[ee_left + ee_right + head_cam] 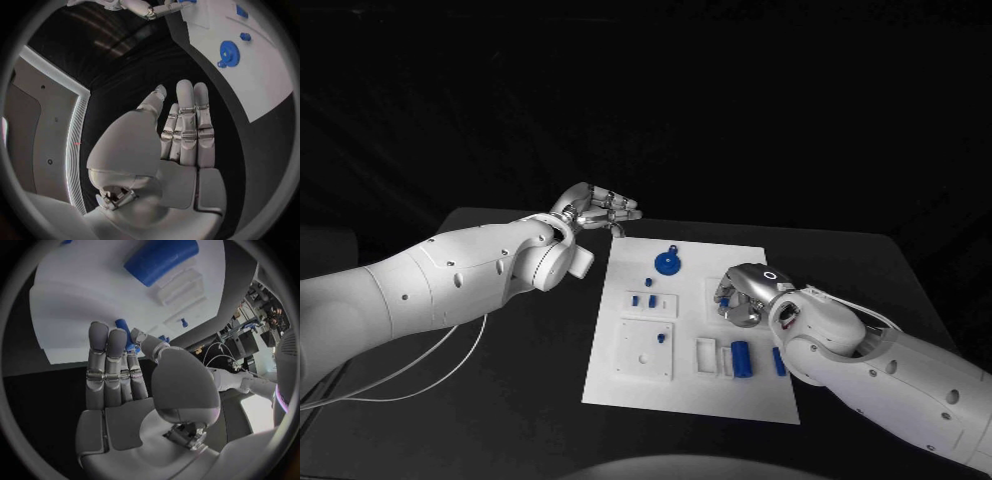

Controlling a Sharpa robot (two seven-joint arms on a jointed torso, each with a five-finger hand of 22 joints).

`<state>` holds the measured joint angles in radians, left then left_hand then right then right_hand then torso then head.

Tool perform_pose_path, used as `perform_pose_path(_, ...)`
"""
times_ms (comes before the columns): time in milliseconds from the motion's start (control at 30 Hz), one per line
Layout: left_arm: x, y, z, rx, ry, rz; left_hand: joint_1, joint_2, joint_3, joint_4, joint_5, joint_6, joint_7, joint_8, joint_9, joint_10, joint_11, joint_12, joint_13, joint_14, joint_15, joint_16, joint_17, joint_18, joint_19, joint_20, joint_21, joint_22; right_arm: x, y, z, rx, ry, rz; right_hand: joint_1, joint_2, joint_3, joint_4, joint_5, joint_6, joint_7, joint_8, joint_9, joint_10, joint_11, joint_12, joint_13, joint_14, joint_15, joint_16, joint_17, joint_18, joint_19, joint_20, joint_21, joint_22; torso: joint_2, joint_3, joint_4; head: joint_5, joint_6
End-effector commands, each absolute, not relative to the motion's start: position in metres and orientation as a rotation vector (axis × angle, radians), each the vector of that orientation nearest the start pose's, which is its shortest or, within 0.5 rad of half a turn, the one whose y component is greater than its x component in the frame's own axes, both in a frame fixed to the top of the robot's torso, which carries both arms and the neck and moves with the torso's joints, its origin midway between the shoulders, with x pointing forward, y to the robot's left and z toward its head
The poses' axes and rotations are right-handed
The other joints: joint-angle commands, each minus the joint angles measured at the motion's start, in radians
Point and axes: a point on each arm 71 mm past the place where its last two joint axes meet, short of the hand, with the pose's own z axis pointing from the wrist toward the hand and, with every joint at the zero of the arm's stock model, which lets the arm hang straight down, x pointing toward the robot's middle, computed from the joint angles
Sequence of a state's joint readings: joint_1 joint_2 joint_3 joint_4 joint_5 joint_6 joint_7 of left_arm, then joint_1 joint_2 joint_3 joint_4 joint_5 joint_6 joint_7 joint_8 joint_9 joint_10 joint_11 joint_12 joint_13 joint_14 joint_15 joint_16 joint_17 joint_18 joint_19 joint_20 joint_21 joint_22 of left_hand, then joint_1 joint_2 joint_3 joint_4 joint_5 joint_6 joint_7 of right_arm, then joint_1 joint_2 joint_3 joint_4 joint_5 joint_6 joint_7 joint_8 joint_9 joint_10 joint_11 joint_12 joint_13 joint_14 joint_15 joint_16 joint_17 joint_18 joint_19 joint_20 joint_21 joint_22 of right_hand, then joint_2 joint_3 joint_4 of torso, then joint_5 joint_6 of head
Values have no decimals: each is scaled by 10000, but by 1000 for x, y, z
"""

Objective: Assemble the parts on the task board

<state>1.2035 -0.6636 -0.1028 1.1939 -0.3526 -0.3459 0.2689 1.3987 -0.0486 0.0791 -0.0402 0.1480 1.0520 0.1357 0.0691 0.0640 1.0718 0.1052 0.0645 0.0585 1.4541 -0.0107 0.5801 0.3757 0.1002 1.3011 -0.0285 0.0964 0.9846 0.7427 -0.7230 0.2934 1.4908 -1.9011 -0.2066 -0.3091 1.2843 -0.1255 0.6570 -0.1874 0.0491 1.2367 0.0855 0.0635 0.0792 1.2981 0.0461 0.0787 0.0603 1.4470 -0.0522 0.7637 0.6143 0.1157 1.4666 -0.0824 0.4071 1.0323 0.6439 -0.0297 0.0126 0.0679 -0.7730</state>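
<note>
White task board point(689, 375) lies flat in the middle of the black table point(488, 400); all positions below are given relative to this board. Left hand point(597, 210) hovers off the board's far left corner, over bare table, well apart from any part; in the left wrist view its fingers point(185, 125) lie straight and close side by side, thumb off to one side, holding nothing. Right hand point(744, 295) sits over the board's right half, about midway along its length. In the right wrist view its fingers point(106, 360) stretch out toward the board, and a small blue peg point(124, 332) shows between the fingertips and the thumb; whether it is pinched or merely lies behind the fingers, cannot tell. On the board: a blue gear point(669, 263) with a short tab near the far edge, left of centre; two small blue pieces point(643, 299) just nearer than the gear, on a raised white rectangle; a larger white square plate point(646, 349) at the near left. Along the near right, a blue cylinder point(741, 359) lies beside a white slotted block point(707, 352), and a slim blue pin point(779, 361) is just to the cylinder's right.
</note>
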Motion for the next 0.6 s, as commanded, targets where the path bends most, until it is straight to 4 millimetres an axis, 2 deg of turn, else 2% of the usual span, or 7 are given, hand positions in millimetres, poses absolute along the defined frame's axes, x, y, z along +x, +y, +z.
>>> perform_pose_path(33,538,214,-218,-8179,15649,-11882,-6,78,-18,9,-3,1,-27,-47,1,-14,-11,-15,-3,-8,-9,68,20,-109,79,-9,31,23,443,-170,-283,-1942,17350,4242,-13,129,325,-180,-2,36,10,14,-6,265,-163,28,40,-1,-82,21,23,49,222,-54,60,105,-6,-5,0,16,-19)
perform_pose_path(167,538,215,-218,-8196,15676,-11864,-6,78,-18,9,-3,1,-27,-47,1,-14,-11,-15,-3,-8,-9,68,20,-109,79,-9,31,23,443,-170,-283,-1988,17297,4127,-53,149,409,-291,-6,78,-22,20,-1,399,-200,99,59,5,-117,5,45,70,190,-68,88,225,-5,-5,-2,23,-22)
perform_pose_path(333,538,215,-218,-8206,15696,-11855,-5,74,-20,11,-14,-7,-24,-48,1,-32,-7,-12,-2,-24,-5,79,24,-109,72,-5,30,30,441,-168,-279,-2053,17065,4230,39,235,217,-256,-8,169,-52,12,13,499,-242,153,52,36,-148,-13,79,43,190,-101,82,335,-8,0,-7,48,-13)
perform_pose_path(600,539,217,-219,-8224,15689,-11805,-12,94,-18,26,-18,1,-26,-46,2,-48,-4,-10,-1,-35,-2,103,31,-107,65,-1,29,42,431,-155,-258,-2005,16489,5179,96,212,117,-152,-6,237,-73,12,28,618,-280,153,45,57,-182,-20,130,21,224,-135,53,434,-16,-8,-12,110,-35)
